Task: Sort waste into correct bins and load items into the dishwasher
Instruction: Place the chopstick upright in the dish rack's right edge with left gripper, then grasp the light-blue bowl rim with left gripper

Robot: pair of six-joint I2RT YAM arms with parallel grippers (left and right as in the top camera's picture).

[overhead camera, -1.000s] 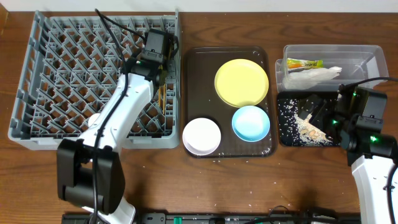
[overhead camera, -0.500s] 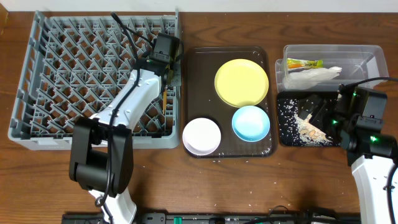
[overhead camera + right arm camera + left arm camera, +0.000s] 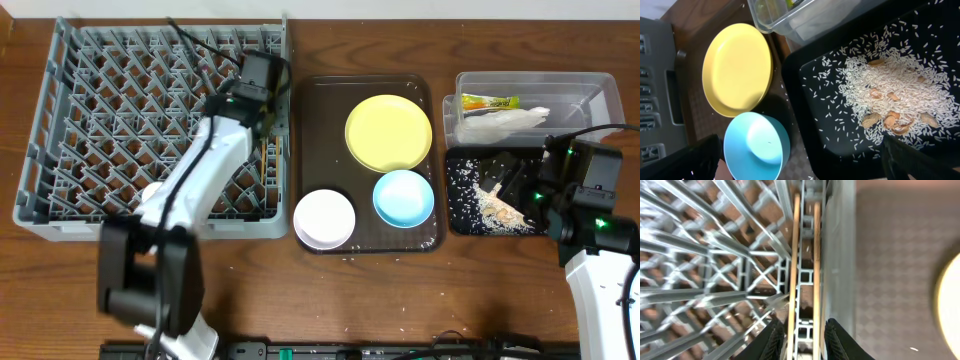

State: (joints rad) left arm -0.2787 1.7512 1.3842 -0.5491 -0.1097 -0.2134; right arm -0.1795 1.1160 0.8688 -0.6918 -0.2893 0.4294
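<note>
Chopsticks (image 3: 816, 270): lying side by side along rack's (image 3: 100, 120) right wall.
Left hand (image 3: 805, 340): hanging open, fingers (image 3: 771, 341) above both chopsticks.
Right hand (image 3: 508, 178): hovering wide open over rice (image 3: 895, 85) lying in black tray (image 3: 795, 75).

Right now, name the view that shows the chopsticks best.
Left wrist: both chopsticks run down the middle of the frame, lying side by side in the dish rack. Overhead shows a thin sliver beside the left arm; right wrist shows none.
</note>
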